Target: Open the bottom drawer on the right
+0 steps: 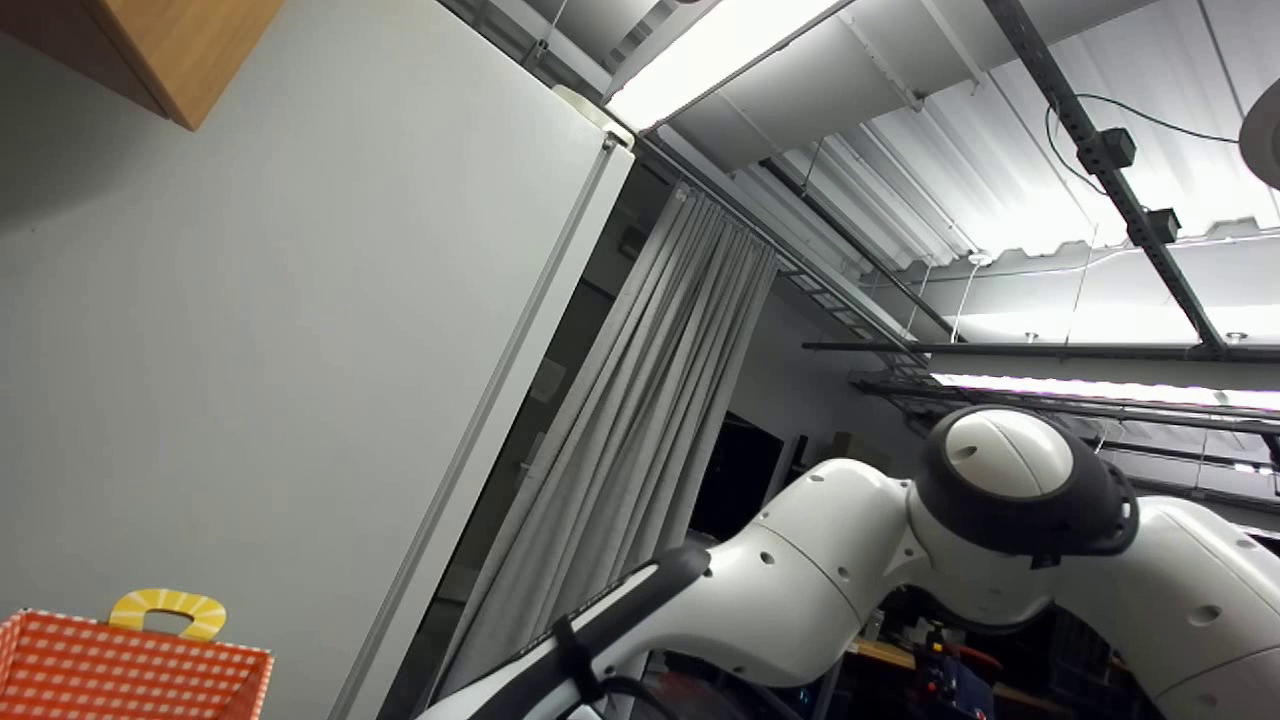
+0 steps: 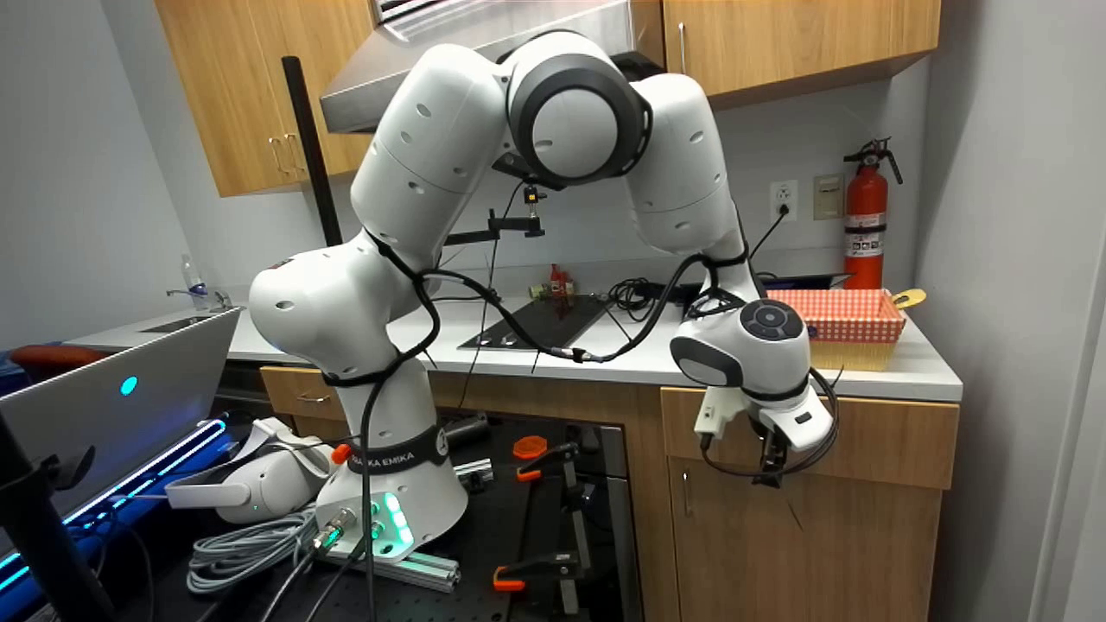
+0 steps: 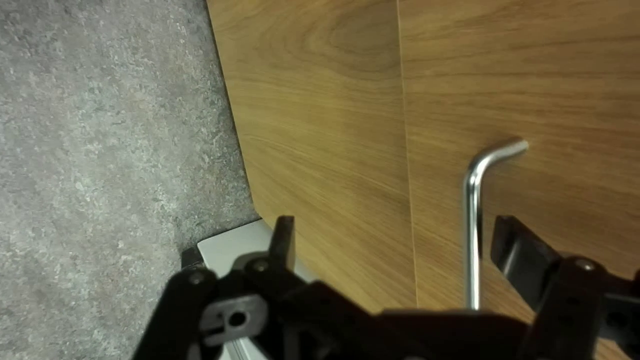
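In an exterior view a wooden drawer front (image 2: 899, 441) sits under the counter at the right, pulled out a little from the cabinet. Below it is a wooden door panel (image 2: 821, 553) with a vertical handle (image 2: 687, 492). My gripper (image 2: 767, 475) points down in front of the drawer front and hides part of it. In the wrist view the gripper (image 3: 395, 225) is open. A metal bar handle (image 3: 472, 225), parallel to the panel seam, lies between the fingers in the picture, nearer the right finger. No finger visibly touches it. The handle's lower end is hidden behind the gripper.
A red checked basket (image 2: 838, 315) and a fire extinguisher (image 2: 866, 220) stand on the white counter (image 2: 933, 371) above. A grey wall (image 2: 1020, 285) closes the right side. A cable (image 2: 834, 423) loops around the wrist. Grey floor (image 3: 100, 150) shows in the wrist view.
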Robot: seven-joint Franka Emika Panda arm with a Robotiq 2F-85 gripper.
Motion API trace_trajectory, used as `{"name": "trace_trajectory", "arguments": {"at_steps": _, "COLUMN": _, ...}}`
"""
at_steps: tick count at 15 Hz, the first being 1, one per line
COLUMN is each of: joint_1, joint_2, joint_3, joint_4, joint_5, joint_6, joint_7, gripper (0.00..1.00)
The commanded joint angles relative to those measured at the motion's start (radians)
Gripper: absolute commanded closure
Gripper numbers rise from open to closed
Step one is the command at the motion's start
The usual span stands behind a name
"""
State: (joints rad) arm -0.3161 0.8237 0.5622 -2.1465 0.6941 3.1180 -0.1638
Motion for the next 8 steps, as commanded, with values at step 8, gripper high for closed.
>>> {"name": "trace_trajectory", "arguments": {"at_steps": 8, "joint_1": 0.037, "joint_2": 0.01, "joint_3": -0.121, "joint_4": 0.019, "joint_5": -0.169, "joint_6": -0.032, "joint_7": 0.049, "gripper": 0.0}}
